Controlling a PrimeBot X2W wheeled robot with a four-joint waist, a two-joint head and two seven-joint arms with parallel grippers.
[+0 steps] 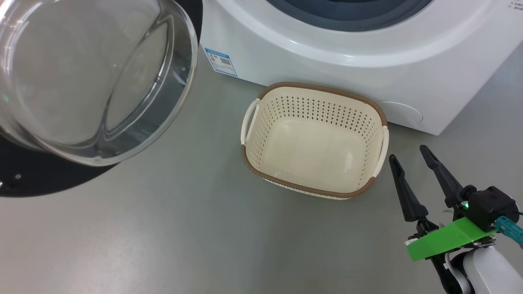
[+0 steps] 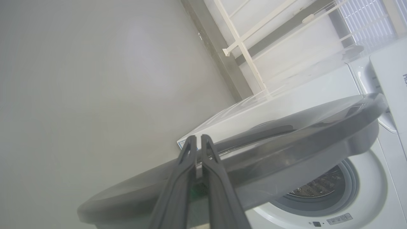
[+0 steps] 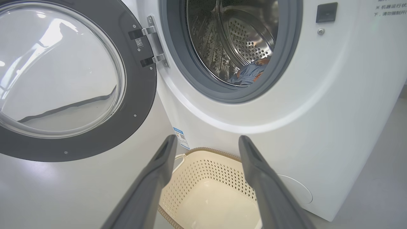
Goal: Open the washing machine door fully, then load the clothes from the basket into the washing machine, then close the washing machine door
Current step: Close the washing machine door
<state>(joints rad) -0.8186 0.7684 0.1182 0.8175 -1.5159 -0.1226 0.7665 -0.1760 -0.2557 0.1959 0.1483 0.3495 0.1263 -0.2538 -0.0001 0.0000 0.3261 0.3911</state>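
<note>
The washing machine door [image 1: 32,179] stands swung open at the left, its clear glass bowl bulging toward me; the right wrist view shows the door [image 3: 140,79] on its hinge. Inside the steel drum of the washing machine [image 3: 318,111] lies one of the clothes, a blue garment [image 3: 248,74] with orange print. The basket [image 1: 318,87] sits empty on the floor before the washing machine [image 1: 327,53]. My right gripper [image 1: 409,154] hovers open just right of the basket [image 3: 210,149]. My left gripper [image 2: 198,138] is shut, lying along the door's [image 2: 286,149] outer face; contact is unclear.
A blue label sticker [image 1: 220,61] marks the machine's lower front corner, and a round service flap [image 1: 404,112] sits behind the basket. Grey floor [image 1: 184,228] spreads in front. A white rack [image 2: 241,41] stands beyond the machine in the left wrist view.
</note>
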